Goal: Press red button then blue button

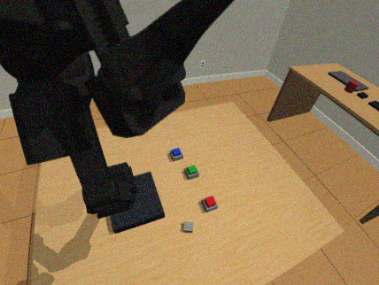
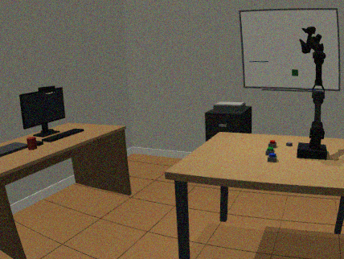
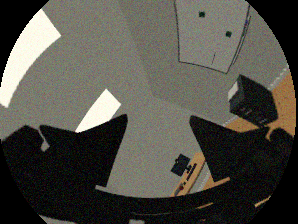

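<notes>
Three square push-buttons on grey bases in a diagonal row near the middle of the light wooden bench in the top view: blue-capped button highest, green-capped button in the middle, red-capped button lowest and furthest right. Just below and left of the red one, a small grey cube block, apart from it. Left of the row, the dark square base plate of the black arm. In the exterior view, at the right of the frame, arm stretched almost straight up from the base, with the black parallel-jaw gripper high in front of the white wall board, well above the buttons and touching none of them. Wide open, with nothing between the fingers in the wrist view, just grey wall and a desk with a dark monitor behind them. At the left of the exterior frame, a second wooden desk with a black monitor, keyboard and red cup. Near the centre, against the wall, a dark cabinet.
</notes>
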Available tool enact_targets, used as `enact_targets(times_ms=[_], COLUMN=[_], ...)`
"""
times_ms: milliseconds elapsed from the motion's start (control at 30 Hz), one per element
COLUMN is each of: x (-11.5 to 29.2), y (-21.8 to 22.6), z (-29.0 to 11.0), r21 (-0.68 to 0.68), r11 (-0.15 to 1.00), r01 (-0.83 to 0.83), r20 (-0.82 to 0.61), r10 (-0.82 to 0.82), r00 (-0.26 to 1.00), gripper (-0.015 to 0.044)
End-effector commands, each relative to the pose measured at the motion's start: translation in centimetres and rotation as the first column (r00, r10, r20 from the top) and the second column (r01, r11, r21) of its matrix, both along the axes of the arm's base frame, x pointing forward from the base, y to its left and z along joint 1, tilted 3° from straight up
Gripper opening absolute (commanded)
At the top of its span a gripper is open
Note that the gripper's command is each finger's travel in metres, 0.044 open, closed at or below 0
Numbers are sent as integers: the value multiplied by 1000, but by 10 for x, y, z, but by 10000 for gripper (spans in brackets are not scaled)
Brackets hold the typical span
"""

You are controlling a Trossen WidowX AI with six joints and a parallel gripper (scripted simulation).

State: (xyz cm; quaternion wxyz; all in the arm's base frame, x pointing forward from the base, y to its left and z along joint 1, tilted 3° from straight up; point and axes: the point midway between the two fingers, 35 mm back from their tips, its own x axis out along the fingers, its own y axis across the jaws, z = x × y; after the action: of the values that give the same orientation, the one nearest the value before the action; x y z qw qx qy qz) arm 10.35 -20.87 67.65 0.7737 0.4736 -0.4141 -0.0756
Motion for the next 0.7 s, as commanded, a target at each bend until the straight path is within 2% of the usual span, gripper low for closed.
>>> enact_targets(times_ms=[0, 133, 233, 333, 500, 667], x=[-2, -31, -36, -32, 8, 78], y=[3, 74, 111, 163, 258, 326], z=[2, 39, 50, 57, 47, 7], r21=[-14, -278, -394, -544, -791, -946], r11=[1000, 948, 895, 795, 537, 265], r01=[8, 154, 210, 267, 292, 187], r20=[4, 78, 105, 132, 140, 81], r10=[-8, -138, -183, -233, -306, -367], r00=[1000, 987, 978, 963, 942, 927], gripper=[400, 400, 400, 400, 400, 400])
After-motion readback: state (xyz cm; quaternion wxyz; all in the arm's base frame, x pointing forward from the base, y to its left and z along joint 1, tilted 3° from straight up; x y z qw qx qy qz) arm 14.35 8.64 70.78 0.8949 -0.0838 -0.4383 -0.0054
